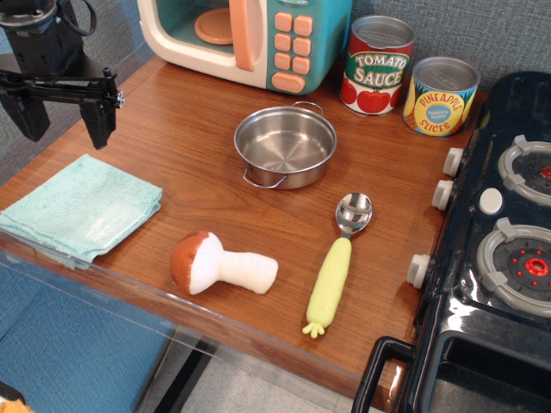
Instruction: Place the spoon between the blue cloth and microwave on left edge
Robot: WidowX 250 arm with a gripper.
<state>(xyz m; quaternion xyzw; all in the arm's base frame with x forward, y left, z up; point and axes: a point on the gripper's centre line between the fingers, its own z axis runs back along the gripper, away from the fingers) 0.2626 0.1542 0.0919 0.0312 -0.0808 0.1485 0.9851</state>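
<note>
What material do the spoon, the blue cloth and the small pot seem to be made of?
The spoon: its bowl looks like polished metal, since it mirrors the light; its pale yellow-green handle looks matte, perhaps soft plastic or foam. The blue cloth: soft terry fabric, judging by its fuzzy, folded surface. The pot: probably brushed steel, silver with dull reflections.

Wooden tabletop (198,146) with brown grain, evenly lit, soft glare seen on the surface; grey-blue textured fabric wall panel (482,30) set behind it; clear acrylic strip (112,284) fixed along the front edge; blue surface (69,361) seen below at lower left, grey floor (258,391) beside it; black leg (185,383) visible under the table.
</note>
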